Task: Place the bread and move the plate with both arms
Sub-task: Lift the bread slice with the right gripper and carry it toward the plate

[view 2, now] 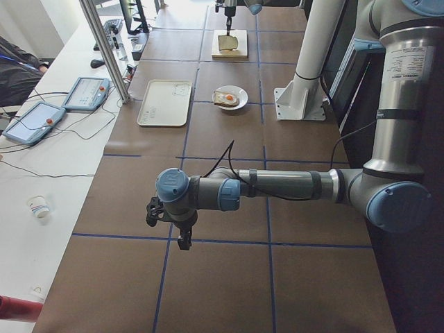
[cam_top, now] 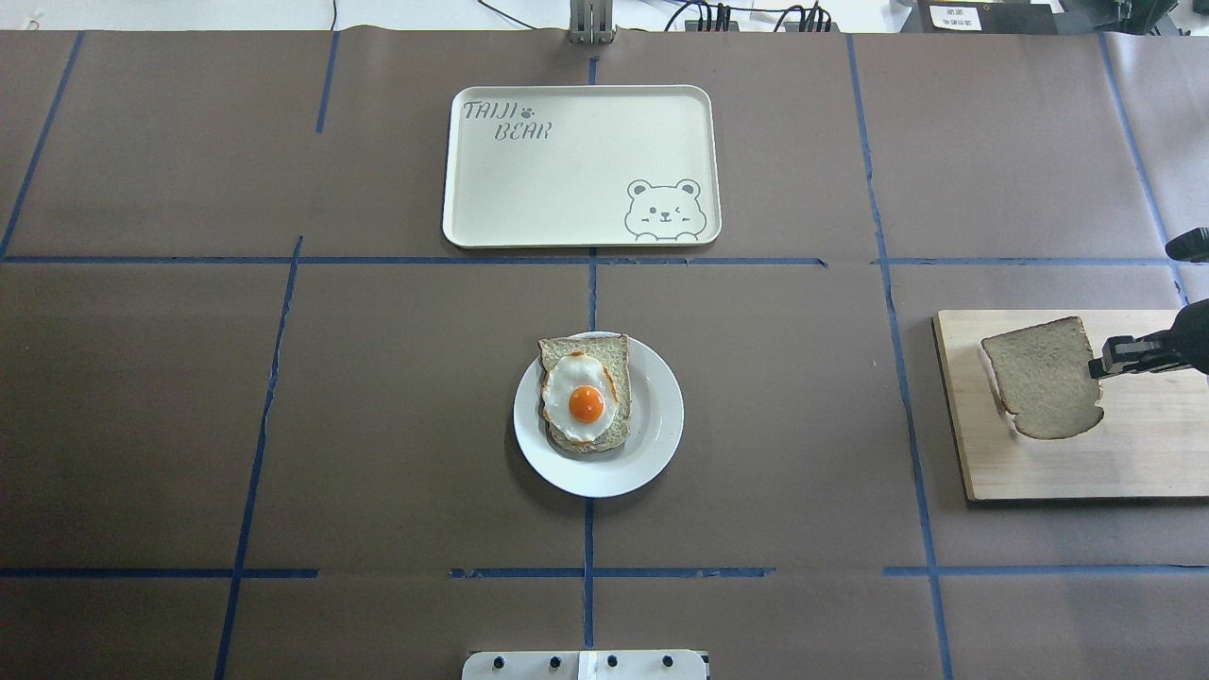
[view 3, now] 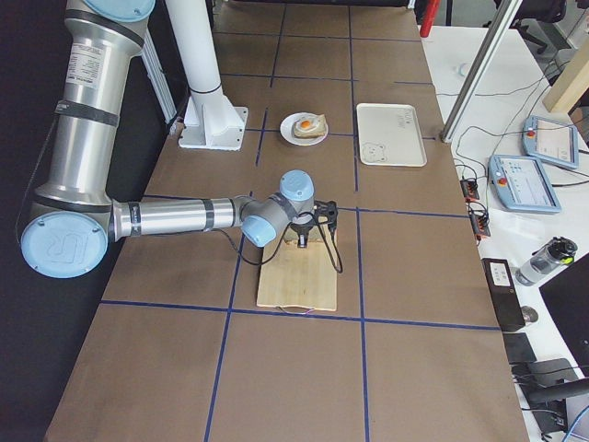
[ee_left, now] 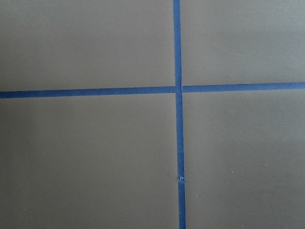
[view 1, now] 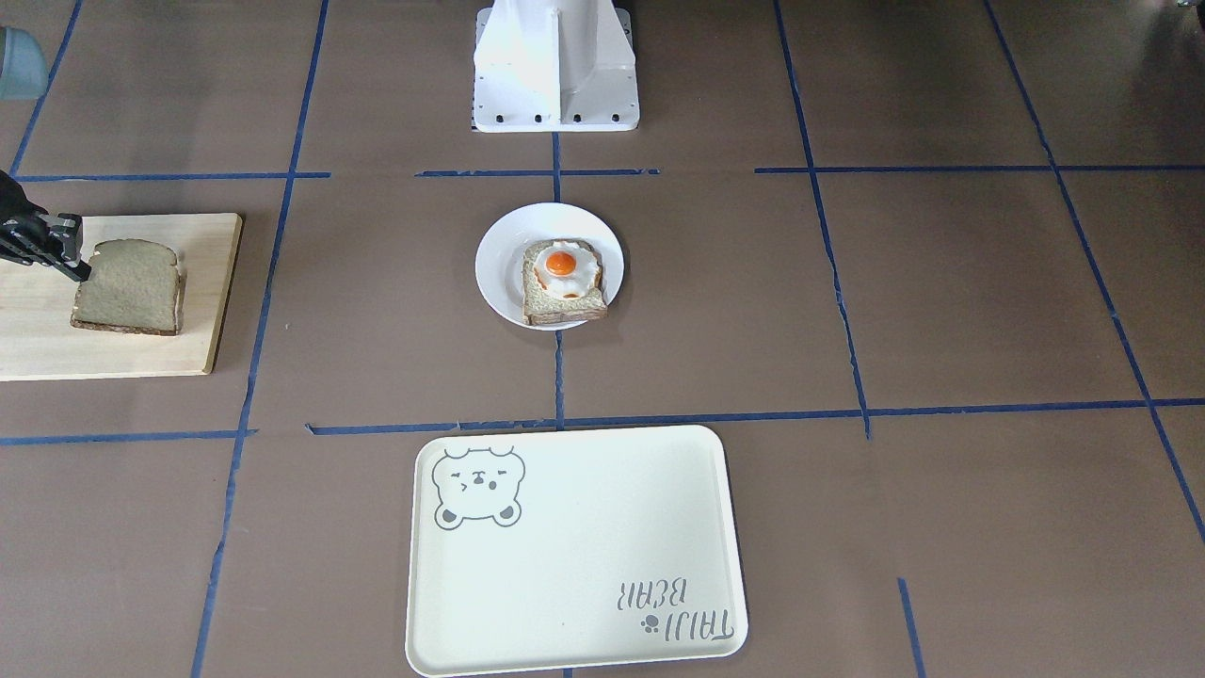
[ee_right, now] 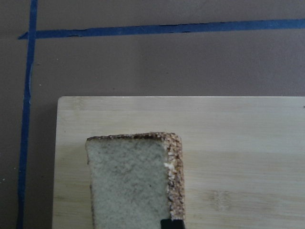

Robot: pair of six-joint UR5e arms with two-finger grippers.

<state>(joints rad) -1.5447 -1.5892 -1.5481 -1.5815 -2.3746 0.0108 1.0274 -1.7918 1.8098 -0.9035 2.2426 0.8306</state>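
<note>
The bare bread [cam_top: 1042, 376] is over the wooden cutting board [cam_top: 1133, 463] at the table's right end, and also shows in the front view [view 1: 127, 287] and the right wrist view [ee_right: 128, 181]. My right gripper [cam_top: 1100, 364] is shut on the bread's edge; one fingertip [ee_right: 171, 223] shows against the crust. The slice seems slightly raised off the board. The white plate [cam_top: 656, 444] sits mid-table and carries a slice topped with a fried egg [cam_top: 586, 397]. My left gripper [view 2: 182, 239] hangs over bare table far from the plate; I cannot tell if it is open or shut.
A cream rectangular tray [cam_top: 567, 179] with a bear drawing lies beyond the plate. The white pedestal base [view 1: 555, 66] stands at the robot's side of the table. Blue tape lines cross the brown table cover. The left wrist view shows only table and tape.
</note>
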